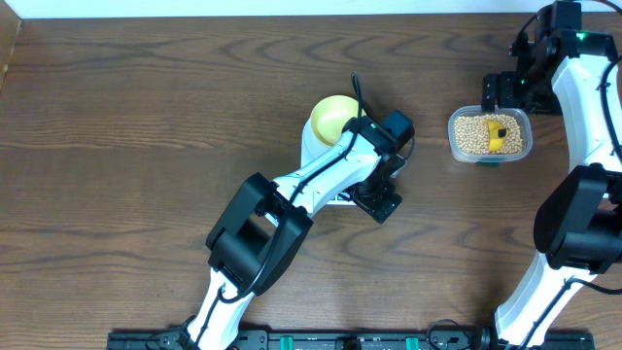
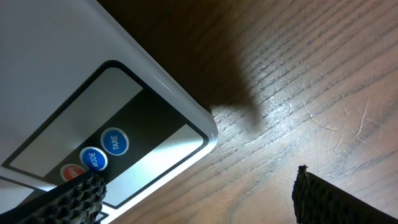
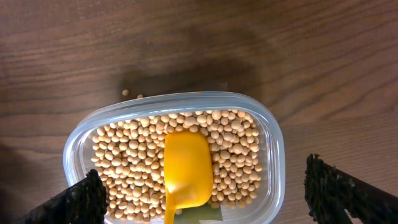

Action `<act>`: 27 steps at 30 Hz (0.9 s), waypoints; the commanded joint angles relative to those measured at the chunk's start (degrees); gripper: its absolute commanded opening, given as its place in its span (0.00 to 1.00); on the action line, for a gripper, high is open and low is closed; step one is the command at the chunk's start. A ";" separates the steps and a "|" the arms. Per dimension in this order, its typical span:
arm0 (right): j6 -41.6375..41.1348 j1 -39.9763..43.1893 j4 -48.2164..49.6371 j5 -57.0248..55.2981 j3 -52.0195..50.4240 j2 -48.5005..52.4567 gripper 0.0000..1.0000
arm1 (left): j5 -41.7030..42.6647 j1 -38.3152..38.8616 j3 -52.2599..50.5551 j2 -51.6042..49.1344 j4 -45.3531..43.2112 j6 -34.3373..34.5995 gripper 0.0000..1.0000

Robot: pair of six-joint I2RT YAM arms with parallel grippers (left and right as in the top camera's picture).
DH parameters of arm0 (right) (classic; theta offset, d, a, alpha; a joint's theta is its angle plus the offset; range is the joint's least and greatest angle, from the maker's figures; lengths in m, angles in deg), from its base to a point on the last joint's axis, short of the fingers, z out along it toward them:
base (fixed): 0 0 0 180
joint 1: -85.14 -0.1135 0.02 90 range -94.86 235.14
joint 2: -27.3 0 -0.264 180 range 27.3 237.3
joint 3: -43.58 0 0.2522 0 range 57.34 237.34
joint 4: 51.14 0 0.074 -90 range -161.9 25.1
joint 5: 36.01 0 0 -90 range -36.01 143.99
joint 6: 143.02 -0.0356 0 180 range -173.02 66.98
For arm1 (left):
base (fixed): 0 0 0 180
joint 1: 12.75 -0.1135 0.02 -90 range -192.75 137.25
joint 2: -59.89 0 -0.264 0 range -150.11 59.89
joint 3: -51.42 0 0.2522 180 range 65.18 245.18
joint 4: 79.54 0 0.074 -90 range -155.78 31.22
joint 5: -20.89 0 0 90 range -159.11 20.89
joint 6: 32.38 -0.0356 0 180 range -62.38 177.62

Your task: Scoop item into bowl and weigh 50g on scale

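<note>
The scale [image 2: 62, 62], at the tabletop's middle with the cream bowl [image 1: 330, 115] on it, is judged to be in setting-up. The left gripper [image 2: 198, 177] is held spread and empty at its buttons. Toward the far right corner, the soybeans [image 3: 124, 149] lie in the clear tub [image 3: 273, 137] directly beneath the right gripper [image 3: 202, 171], which is likewise spread. The yellow scoop [image 3: 186, 162] must be grasped next.

wood table [image 1: 146, 117] carries scale [image 2: 56, 56], bean tub [image 3: 277, 155], stray beans [image 3: 125, 93].
</note>
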 commanded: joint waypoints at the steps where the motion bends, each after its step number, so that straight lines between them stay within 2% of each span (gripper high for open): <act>1: 0.24 0.07 -0.07 -0.50 0.81 0.28 0.99 | 0.46 -0.74 1.01 -2.38 0.11 0.52 0.98; 27: 0.24 0.07 -0.07 -0.50 0.81 0.28 0.99 | 0.83 -1.57 1.01 -2.80 -0.11 1.18 0.98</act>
